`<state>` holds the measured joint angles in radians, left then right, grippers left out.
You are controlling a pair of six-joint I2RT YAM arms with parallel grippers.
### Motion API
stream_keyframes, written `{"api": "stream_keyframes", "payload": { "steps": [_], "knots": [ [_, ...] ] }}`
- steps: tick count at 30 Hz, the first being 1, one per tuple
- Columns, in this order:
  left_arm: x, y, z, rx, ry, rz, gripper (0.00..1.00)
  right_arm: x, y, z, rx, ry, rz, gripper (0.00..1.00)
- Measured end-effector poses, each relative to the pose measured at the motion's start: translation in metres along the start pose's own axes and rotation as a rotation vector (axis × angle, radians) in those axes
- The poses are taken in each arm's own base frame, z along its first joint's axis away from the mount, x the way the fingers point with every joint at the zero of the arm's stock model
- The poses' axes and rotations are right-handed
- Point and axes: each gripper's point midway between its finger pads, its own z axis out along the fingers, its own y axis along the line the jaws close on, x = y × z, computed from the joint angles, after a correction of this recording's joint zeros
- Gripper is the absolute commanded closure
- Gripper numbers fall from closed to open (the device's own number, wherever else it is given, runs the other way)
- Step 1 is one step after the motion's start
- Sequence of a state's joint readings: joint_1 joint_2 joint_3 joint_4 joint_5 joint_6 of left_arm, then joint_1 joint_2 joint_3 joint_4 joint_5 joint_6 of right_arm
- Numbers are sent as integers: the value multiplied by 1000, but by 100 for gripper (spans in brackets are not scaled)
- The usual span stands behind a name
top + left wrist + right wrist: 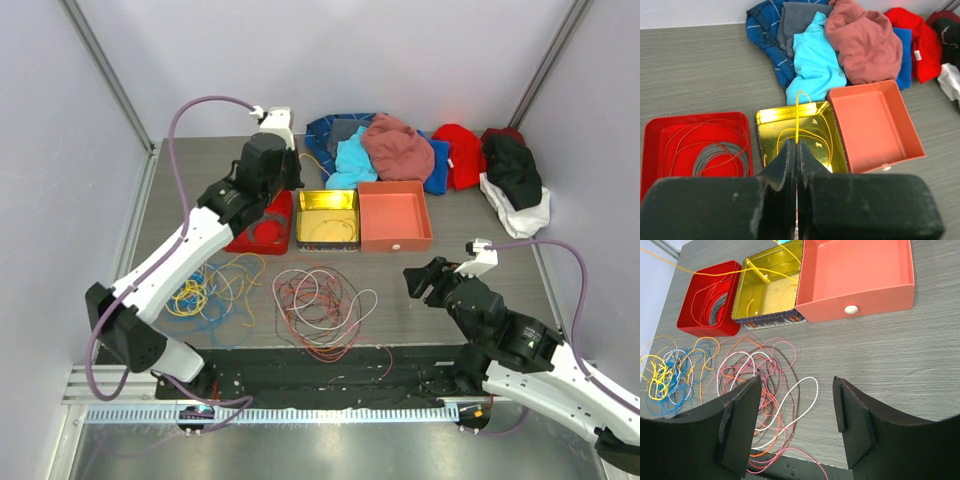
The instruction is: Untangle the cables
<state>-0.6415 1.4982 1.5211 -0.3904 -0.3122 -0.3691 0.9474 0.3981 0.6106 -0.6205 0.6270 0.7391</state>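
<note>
A tangle of pink, white, orange and brown cables (318, 305) lies on the table's middle front; it also shows in the right wrist view (765, 380). A second tangle of yellow, blue and orange cables (205, 295) lies to its left. My left gripper (797, 145) is shut on a yellow cable (797, 117) above the yellow tray (765, 120), where more of that cable loops. The red tray (652, 135) holds grey and orange cables (715, 155). My right gripper (796, 385) is open and empty, above the table right of the pink tangle.
An empty salmon tray (395, 215) stands right of the yellow tray (327, 219). A heap of coloured clothes (400, 150) lies along the back, with black and white clothes (515, 180) at the back right. A black mat (330, 375) runs along the front edge.
</note>
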Motion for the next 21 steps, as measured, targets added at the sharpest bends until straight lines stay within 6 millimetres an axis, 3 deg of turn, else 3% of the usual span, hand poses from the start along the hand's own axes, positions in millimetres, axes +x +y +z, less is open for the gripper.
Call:
{"api": "stream_keyframes", "payload": {
  "steps": [3,7,12,16,21],
  "knots": [
    [-3,2,-14,8,-15,-16,100,3,-1,2,2,3,-2,34],
    [6,1,-5,4,8,-16,100,8,0,5,4,15,-9,34],
    [50,-5,41,-13,129,8,100,11,1,8,9,28,-18,34],
    [102,-7,78,-30,251,22,100,11,1,8,9,26,-17,34],
    [153,-5,102,-44,365,22,100,11,1,8,11,27,-23,34]
  ]
}}
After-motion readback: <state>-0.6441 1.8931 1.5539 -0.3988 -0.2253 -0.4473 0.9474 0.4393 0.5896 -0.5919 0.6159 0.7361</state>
